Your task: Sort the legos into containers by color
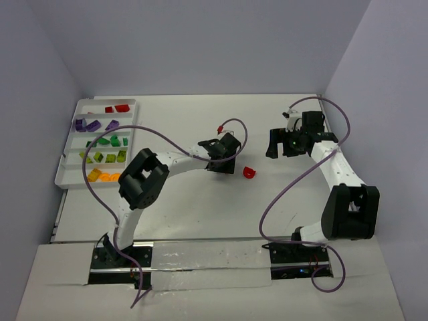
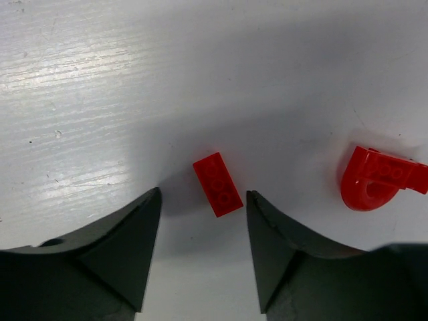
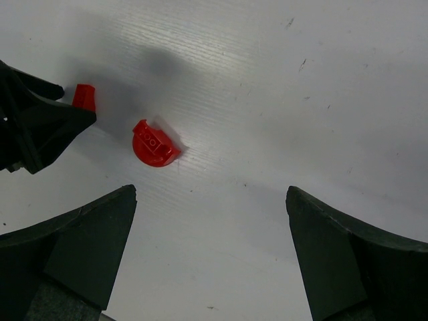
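Observation:
A small red lego brick (image 2: 217,184) lies flat on the white table, between the tips of my left gripper (image 2: 204,200). The jaws stand open with a gap on each side of it. To its right lies a curved red lego (image 2: 374,180), which the top view shows as a red lego (image 1: 249,172) just right of the left gripper (image 1: 221,164). My right gripper (image 1: 283,148) hovers wide open and empty, the curved lego (image 3: 155,144) ahead of its left finger. The white tray (image 1: 69,175) at far left holds sorted legos in its containers: red (image 1: 117,108), purple (image 1: 93,125), green (image 1: 110,141), lime (image 1: 107,157), orange (image 1: 103,176).
The left gripper (image 3: 33,127) shows at the left edge of the right wrist view, half covering the red brick (image 3: 84,97). Purple cables loop over the table around both arms. Grey walls close off the table at the back and both sides.

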Tool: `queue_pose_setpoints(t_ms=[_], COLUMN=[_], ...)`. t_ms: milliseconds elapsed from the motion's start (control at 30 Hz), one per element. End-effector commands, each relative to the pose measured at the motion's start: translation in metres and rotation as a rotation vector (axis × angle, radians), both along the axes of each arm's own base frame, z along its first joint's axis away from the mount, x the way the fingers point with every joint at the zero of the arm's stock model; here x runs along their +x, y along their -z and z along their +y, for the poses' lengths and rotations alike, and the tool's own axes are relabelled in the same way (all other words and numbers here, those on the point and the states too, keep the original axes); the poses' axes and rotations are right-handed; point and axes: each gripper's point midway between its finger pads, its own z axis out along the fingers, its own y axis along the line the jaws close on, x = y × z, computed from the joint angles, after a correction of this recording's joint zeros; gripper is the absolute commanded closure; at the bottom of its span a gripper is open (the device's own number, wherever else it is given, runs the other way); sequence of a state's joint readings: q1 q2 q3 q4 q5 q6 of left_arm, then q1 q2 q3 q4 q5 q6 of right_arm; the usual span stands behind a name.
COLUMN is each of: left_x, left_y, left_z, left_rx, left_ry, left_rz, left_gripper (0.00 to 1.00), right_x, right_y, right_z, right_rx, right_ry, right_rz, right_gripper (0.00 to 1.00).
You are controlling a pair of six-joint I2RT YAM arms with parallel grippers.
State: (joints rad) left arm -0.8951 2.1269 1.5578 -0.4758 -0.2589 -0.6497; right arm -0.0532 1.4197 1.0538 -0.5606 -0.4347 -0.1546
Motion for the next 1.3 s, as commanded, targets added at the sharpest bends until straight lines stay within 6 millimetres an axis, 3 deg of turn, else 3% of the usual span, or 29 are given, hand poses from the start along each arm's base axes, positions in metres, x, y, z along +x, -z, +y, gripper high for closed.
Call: queue_pose_setpoints(t_ms=[0,133,400,567,667,800,833,867,900,967,1100,1167,1200,1267], left_x=[0.0,-0.001,0.006,0.026,0.046,0.08,0.096,0.102,0.118,0.145,0.19,0.219,0.232,0.25], left_y=[0.006,0.009,-0.005,-0.045,-0.077,-0.116,-0.128,-0.134,-0.14,-0.14,-0.146,-0.159,-0.148,-0.154], left_z=[0.0,0.004,0.017,0.038,0.067,0.122,0.151,0.161,0.187,0.25,0.35,0.389,0.418,0.439], left_rx=[0.018,0.033,0.032,0.025,-0.007,-0.058,-0.087,-0.105,-0.106,-0.137,-0.223,-0.22,-0.209,-0.204], left_ry=[-0.011,-0.003,0.041,0.079,0.085,0.127,0.105,0.125,0.082,-0.016,-0.169,-0.223,-0.266,-0.287], left_rz=[0.007,0.002,-0.038,-0.154,-0.226,-0.275,-0.287,-0.294,-0.303,-0.284,-0.292,-0.339,-0.329,-0.364], left_gripper=[0.43,0.49,0.83,0.96,1.0,1.0,1.0,1.0,1.0,1.0,1.0,1.0,1.0,1.0], right_x=[0.006,0.005,0.007,0.009,0.009,0.01,0.01,0.01,0.01,0.011,0.011,0.01,0.01,0.011], right_y=[-0.011,-0.011,-0.011,-0.01,-0.01,-0.009,-0.009,-0.008,-0.007,-0.006,-0.002,0.0,0.001,0.002], right_z=[-0.001,-0.001,0.0,0.003,0.004,0.007,0.008,0.009,0.01,0.012,0.018,0.021,0.023,0.023], right_rx=[-0.003,-0.002,0.005,0.02,0.027,0.037,0.045,0.05,0.053,0.056,0.063,0.067,0.071,0.071], right_ry=[-0.004,-0.003,-0.008,-0.017,-0.023,-0.032,-0.037,-0.041,-0.046,-0.053,-0.079,-0.093,-0.097,-0.098], right_rz=[-0.055,-0.053,-0.049,-0.042,-0.043,-0.038,-0.038,-0.035,-0.032,-0.029,-0.017,-0.008,-0.003,0.001], right_gripper=[0.0,0.0,0.0,0.0,0.0,0.0,0.0,0.0,0.0,0.0,0.0,0.0,0.0,0.0])
